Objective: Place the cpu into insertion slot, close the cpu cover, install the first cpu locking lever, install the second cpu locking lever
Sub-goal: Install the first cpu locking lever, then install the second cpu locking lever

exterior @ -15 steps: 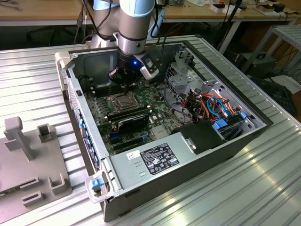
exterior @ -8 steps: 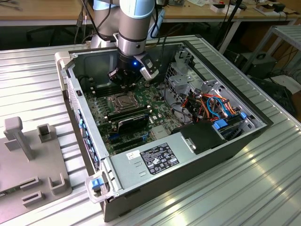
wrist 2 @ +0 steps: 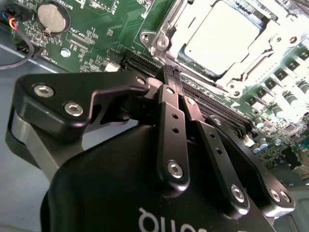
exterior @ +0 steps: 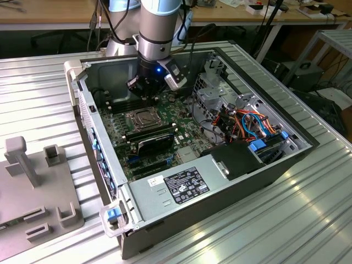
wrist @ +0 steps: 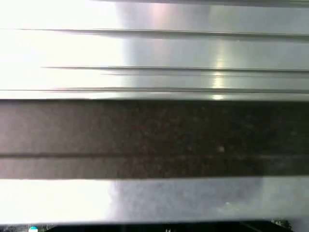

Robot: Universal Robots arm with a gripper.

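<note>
Cpu (wrist 2: 219, 36) seen seated in the insertion slot (wrist 2: 161, 43), pale metal top showing through the window of the cpu cover (wrist 2: 251, 63), which lay flat over it. Gripper (wrist 2: 172, 72) hung just above the board at the far edge of that socket, black fingers (wrist 2: 169, 116) pressed together to a narrow tip with nothing visible between them. Fingertips pointed down at the end of a long black card slot (wrist 2: 212, 108) running beside the socket; contact with the board could not be told. Green motherboard (wrist 2: 111, 19) spread around, with a round coin battery (wrist 2: 50, 17) off to one side in the second wrist view. In the exterior view, gripper (exterior: 147, 87) reached down into the open computer case (exterior: 264, 170), just behind the socket (exterior: 142, 116), toward the far side of the board. Black expansion card (exterior: 154, 140) stood just nearer than the socket, a grey power supply (exterior: 181, 187) nearer still. Bundle of orange and blue cables (exterior: 247, 124) lay at the exterior view's right. Case rested on a ribbed metal table (exterior: 308, 220), with a grey fixture (exterior: 38, 187) at the exterior view's left. Pale ribbed metal bands (wrist: 154, 53) and a dark strip (wrist: 154, 135) shown in the first wrist view.
</note>
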